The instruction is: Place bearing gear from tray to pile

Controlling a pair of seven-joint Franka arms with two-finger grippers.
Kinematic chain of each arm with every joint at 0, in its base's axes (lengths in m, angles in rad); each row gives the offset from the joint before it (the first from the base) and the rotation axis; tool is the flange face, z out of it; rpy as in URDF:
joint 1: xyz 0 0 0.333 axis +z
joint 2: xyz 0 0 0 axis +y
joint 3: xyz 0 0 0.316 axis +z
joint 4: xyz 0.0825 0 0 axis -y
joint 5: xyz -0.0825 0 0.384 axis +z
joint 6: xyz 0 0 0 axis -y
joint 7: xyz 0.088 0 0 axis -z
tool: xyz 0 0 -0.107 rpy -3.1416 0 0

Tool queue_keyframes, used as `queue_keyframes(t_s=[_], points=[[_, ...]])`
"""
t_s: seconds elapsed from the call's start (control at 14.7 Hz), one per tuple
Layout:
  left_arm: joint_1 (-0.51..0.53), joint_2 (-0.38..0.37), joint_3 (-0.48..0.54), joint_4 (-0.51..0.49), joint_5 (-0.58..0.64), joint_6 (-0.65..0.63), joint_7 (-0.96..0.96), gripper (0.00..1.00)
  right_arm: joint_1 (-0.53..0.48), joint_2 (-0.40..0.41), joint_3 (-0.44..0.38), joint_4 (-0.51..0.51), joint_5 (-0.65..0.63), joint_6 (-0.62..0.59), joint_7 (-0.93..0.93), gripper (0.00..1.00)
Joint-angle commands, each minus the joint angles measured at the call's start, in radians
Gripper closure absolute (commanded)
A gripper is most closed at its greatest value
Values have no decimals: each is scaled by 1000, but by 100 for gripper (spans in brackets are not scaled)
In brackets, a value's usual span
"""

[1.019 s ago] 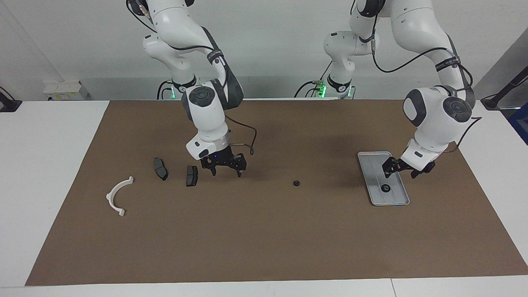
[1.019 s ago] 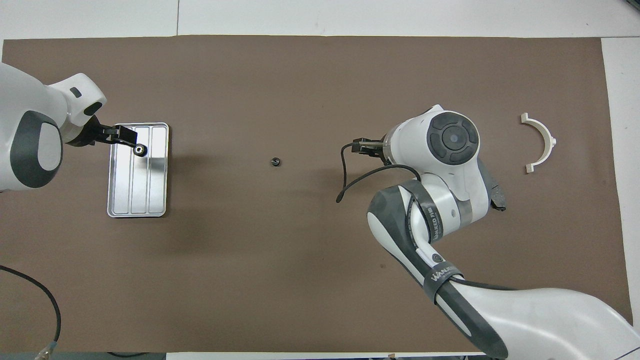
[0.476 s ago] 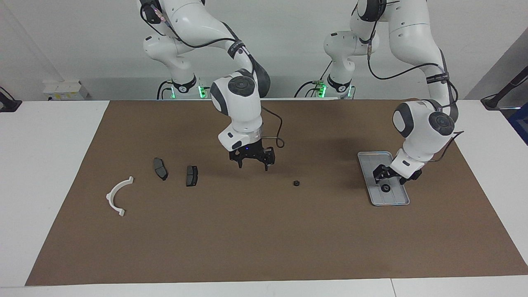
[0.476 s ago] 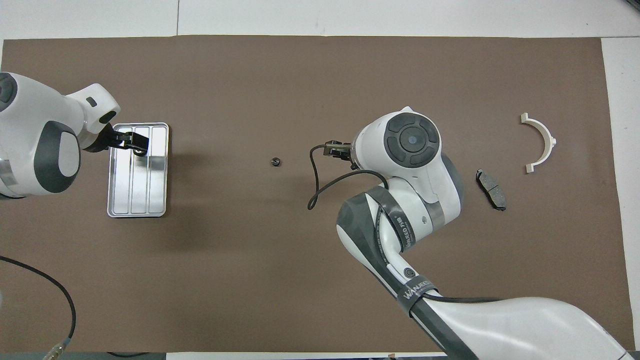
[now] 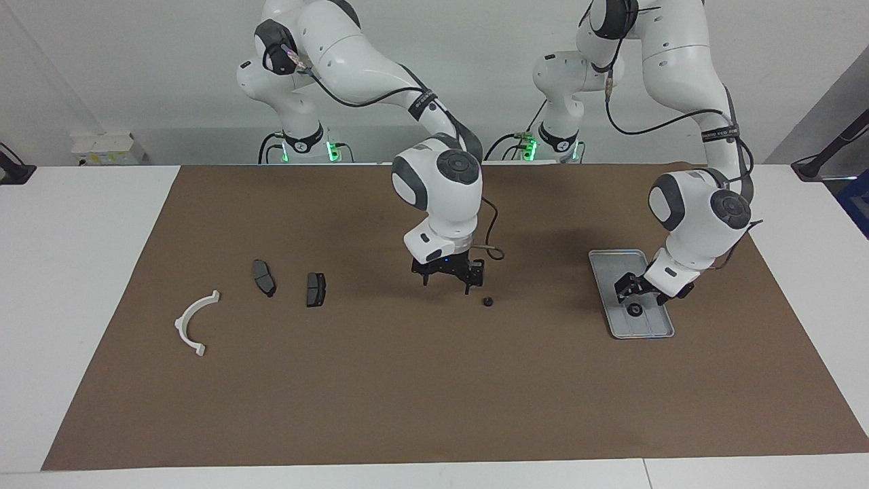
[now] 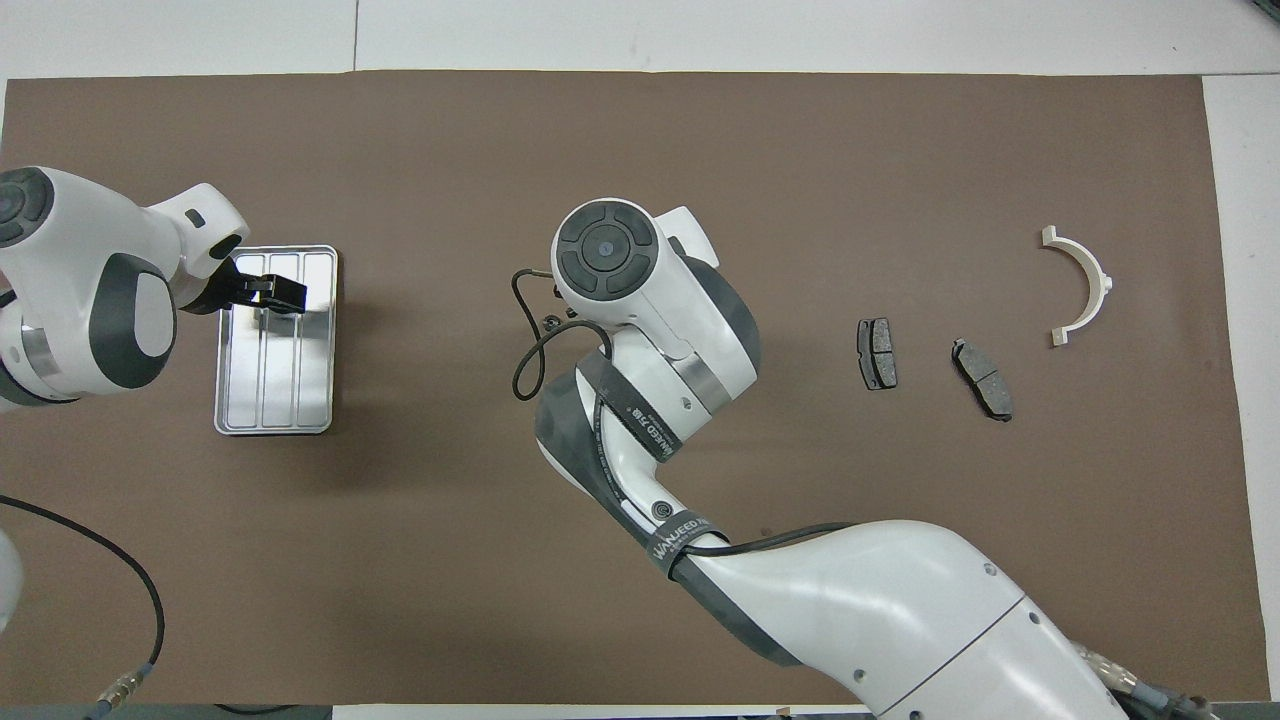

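Observation:
The silver tray (image 5: 614,261) lies at the left arm's end of the mat, with one small black bearing gear (image 5: 635,311) in it. My left gripper (image 5: 641,299) is open, low over the tray, just above that gear. In the overhead view it (image 6: 272,293) covers the gear. A second black gear (image 5: 487,301) lies on the mat mid-table. My right gripper (image 5: 446,285) is open and empty, low over the mat beside this gear. The pile lies at the right arm's end: two dark brake pads (image 5: 264,277) (image 5: 316,288) and a white bracket (image 5: 195,322).
A brown mat (image 5: 434,394) covers the table. In the overhead view the right arm's wrist (image 6: 610,260) hides its own gripper, and the pads (image 6: 877,353) (image 6: 982,365) and bracket (image 6: 1080,283) lie in the open.
My right gripper has moved from beside the brake pads toward the left arm's end, to the gear on the mat. My left gripper has shifted and lowered over the gear in the tray.

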Motion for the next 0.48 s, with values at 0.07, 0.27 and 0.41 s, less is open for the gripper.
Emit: queue_keyframes(t_s=[0.07,0.27,0.41], points=[[13,22,-5,-2,-21,52,27,4,39,86,-2,151,-18,-57,49,0],[10,24,-3,-2,-24,60,27,5,49,103,2,186,-14,-50,55,0],[5,25,-1,-3,-23,67,27,5,71,135,2,212,-15,-42,64,0]])
